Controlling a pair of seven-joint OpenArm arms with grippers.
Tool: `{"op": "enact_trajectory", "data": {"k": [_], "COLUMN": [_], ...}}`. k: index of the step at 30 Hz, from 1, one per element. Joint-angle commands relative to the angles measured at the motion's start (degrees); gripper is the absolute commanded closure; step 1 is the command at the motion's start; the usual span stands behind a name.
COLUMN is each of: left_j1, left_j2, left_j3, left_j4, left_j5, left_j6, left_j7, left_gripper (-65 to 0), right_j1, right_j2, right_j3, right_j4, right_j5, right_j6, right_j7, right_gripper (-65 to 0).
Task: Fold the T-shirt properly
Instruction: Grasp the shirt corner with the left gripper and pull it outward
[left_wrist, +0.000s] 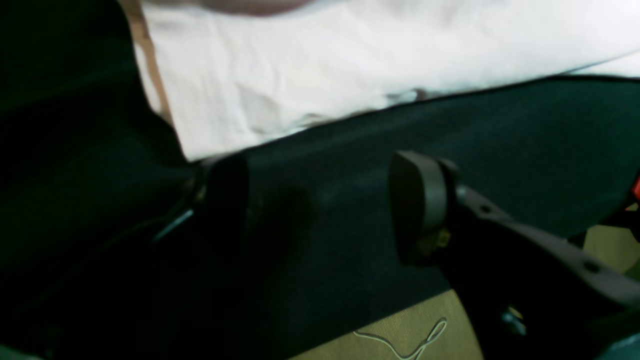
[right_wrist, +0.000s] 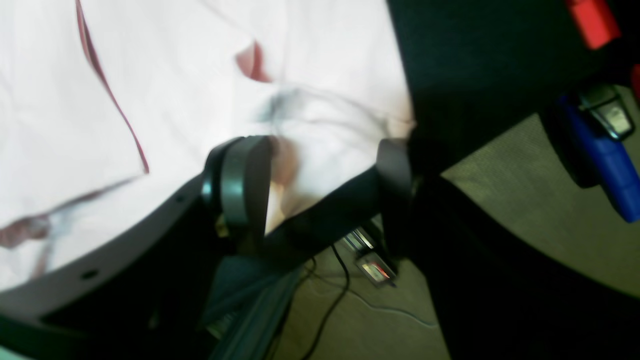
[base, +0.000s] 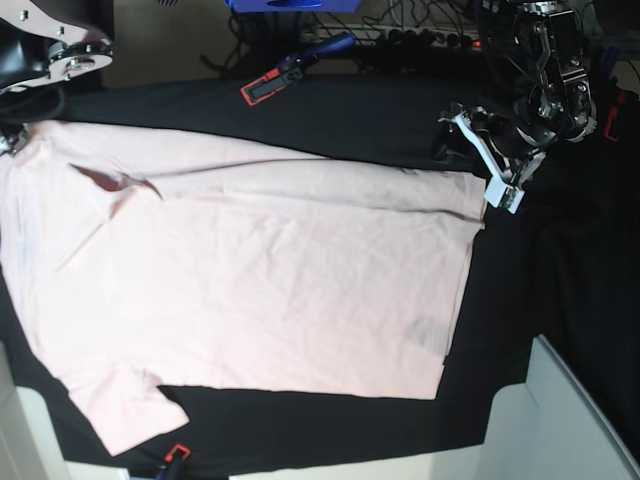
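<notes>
The pale pink T-shirt (base: 270, 270) lies spread flat, plain side up, on the black table cloth (base: 560, 280). My left gripper (base: 480, 155) hovers at the shirt's far right corner. In its wrist view the left gripper (left_wrist: 320, 205) is open over bare black cloth, with the shirt's edge (left_wrist: 350, 65) just beyond the fingertips and nothing between them. My right gripper (right_wrist: 317, 175) is at the shirt's far left corner. Its jaws stand apart, and a corner of the T-shirt (right_wrist: 345, 160) shows between them. In the base view that gripper is mostly cut off by the left edge.
A red-and-black clamp (base: 262, 88) and a blue-handled one (base: 330, 45) sit on the table's far edge, and another clamp (base: 172, 457) holds the near edge. A white bin (base: 575, 420) stands at the near right. Cables (right_wrist: 330, 295) lie on the floor past the table edge.
</notes>
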Motion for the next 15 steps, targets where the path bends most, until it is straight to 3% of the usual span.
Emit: {"op": "enact_trajectory", "data": {"k": [1,15], "left_j1": [0.7,2.2], "left_j2": [-0.9,2.2], "left_j3": [0.0,0.1], "left_j4": [1.1,0.4], "left_j5": [-0.9,-1.4], "left_j6": [-0.3,-0.3], "left_j7": [-0.8,-0.9], "left_gripper": [-41.0,-41.7], "right_j1": [0.2,-0.4], "right_j2": [1.2,-0.7], "right_j3": [0.6,-0.2], "right_j4": [1.0,0.6], "right_j5": [0.8,0.8], "right_j6": [0.4,0.4], "right_j7": [0.2,-1.2], "right_gripper": [-32.6,-32.6]}}
